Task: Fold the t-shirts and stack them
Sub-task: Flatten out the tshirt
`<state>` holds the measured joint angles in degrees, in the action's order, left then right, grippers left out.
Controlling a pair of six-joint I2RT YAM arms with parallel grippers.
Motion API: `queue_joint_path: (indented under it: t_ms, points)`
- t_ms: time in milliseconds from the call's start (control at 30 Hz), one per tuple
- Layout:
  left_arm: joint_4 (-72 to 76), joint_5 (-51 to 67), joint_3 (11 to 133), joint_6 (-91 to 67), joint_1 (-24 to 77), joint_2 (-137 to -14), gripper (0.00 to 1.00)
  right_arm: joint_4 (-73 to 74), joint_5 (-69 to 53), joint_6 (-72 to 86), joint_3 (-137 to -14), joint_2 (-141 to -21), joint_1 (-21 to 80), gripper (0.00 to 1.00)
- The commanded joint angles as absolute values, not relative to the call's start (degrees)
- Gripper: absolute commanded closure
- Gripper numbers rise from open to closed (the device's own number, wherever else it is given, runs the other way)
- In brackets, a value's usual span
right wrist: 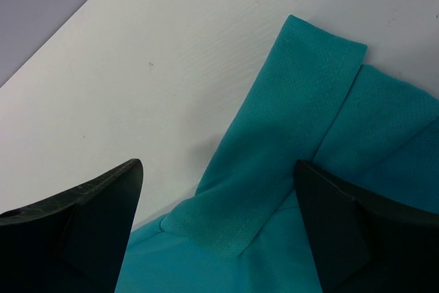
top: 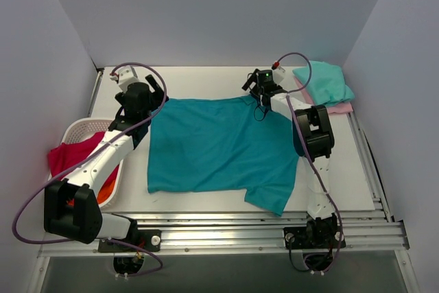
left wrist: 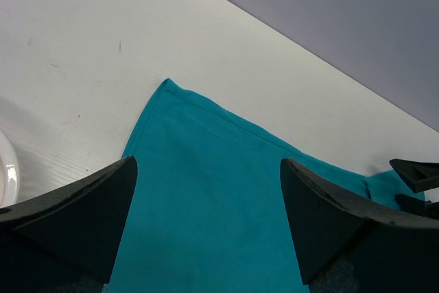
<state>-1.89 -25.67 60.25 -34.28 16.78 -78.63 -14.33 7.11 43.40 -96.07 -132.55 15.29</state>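
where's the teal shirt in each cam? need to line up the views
Top external: teal shirt spread flat mid-table, between both arms.
Left wrist: its far-left corner fills the lower centre, between the open fingers of the left hand.
Right wrist: a folded-over sleeve lies centre-right, between the open fingers of the right hand.
Shared landmark: the shirt's far edge against the white table; the right hand's fingers also show at the left-wrist view's right edge.

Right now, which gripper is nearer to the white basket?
Left. The left gripper is just past the basket's far right corner, while the right gripper is across the teal shirt, near the folded stack.
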Motion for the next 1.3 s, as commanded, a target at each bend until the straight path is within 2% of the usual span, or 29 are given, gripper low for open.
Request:
queue_joint_path:
  t_ms: [0,400,1033,1267]
  points:
    - [2.0,-25.3,61.5,-34.5,16.4,-78.9,0.06,-13.9,8.9,43.2,-94.6,-127.2,14.9,0.13]
    - [2.5,-25.3,61.7,-34.6,16.3,-80.4,0.06,-15.4,10.5,43.3,-90.3,-124.5,14.9,0.13]
    - [2.8,-25.0,62.5,-34.5,15.5,-83.0,0.06,-13.4,9.6,43.3,-100.2,-133.1,14.5,0.13]
    - [3.4,-24.3,62.4,-34.6,14.8,-84.1,0.06,-14.4,9.8,43.2,-97.4,-131.0,14.3,0.13]
